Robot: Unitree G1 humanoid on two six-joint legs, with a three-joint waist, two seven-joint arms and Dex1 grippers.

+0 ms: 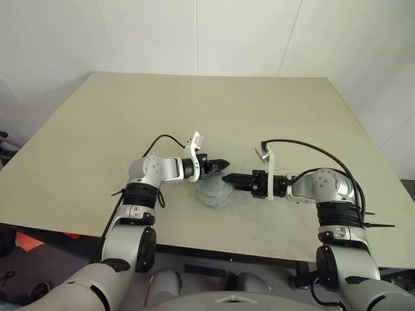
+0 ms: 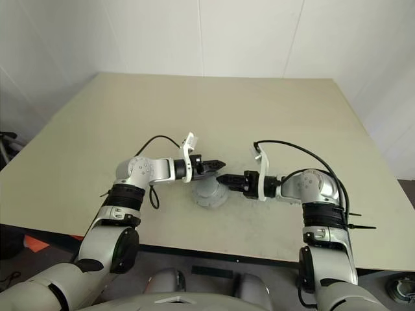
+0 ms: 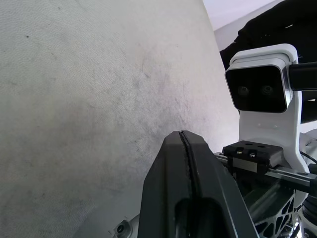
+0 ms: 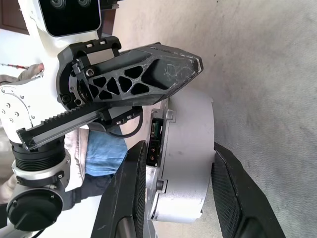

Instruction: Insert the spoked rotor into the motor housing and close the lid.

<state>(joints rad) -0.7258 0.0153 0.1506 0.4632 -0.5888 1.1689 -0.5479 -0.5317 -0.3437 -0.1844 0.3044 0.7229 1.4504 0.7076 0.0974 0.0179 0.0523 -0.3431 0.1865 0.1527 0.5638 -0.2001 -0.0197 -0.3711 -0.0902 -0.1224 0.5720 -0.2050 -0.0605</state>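
Motor housing [image 4: 185,158] between right fingers [image 4: 232,186]

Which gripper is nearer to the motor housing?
Right. The right gripper has a finger on each side of the motor housing; the left gripper, shut, sits just above its top edge.

The table [image 1: 130,129] is a plain pale beige with a faint mottled grain up close, and the walls [image 1: 149,32] behind it are white. The motor housing [image 4: 188,153] is smooth silver-grey, with a small dark connector block at its edge; both the left gripper [image 1: 220,166] and right gripper [image 1: 228,177] have black fingers, white camera brackets and silver arms with black cables
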